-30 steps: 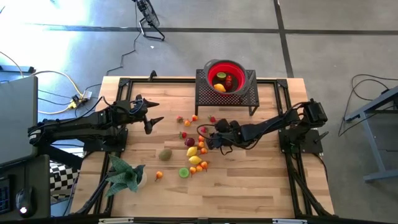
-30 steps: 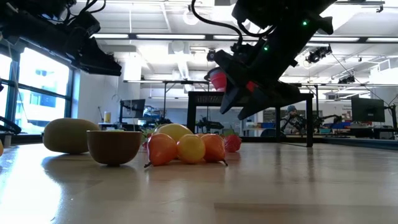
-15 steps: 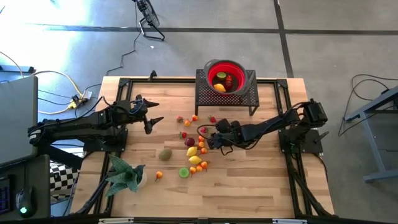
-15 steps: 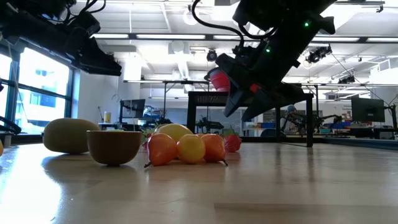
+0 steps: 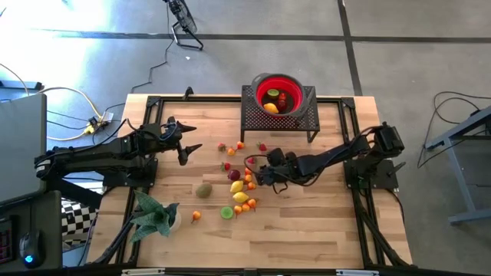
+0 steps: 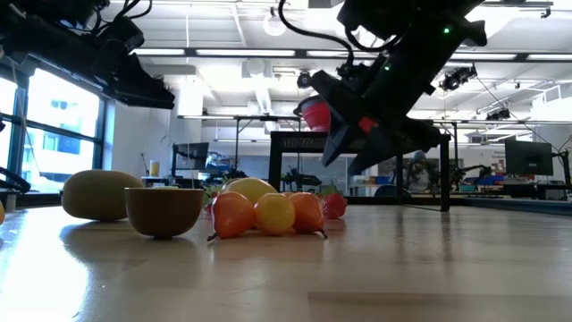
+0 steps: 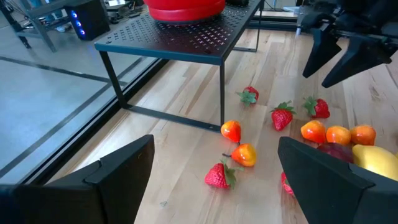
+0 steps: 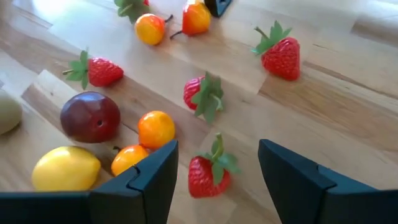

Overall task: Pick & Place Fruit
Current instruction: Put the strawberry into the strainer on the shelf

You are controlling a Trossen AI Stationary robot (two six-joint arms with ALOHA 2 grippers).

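While poised above the scattered fruit (image 5: 239, 184) mid-table, right gripper (image 8: 214, 186) with fingers about half open and empty, framing a strawberry (image 8: 209, 172) between them in the wrist view. Judged to be the approach step of a pick: aimed but not yet closed. Several pieces already in the red bowl (image 5: 277, 93) on the black mesh stand (image 5: 280, 116). Next move likely calling for a short descent, centring on the strawberry clear of the small orange (image 8: 155, 128) nearby, then closing. Left gripper (image 5: 186, 140) parked open and empty, well apart to the left
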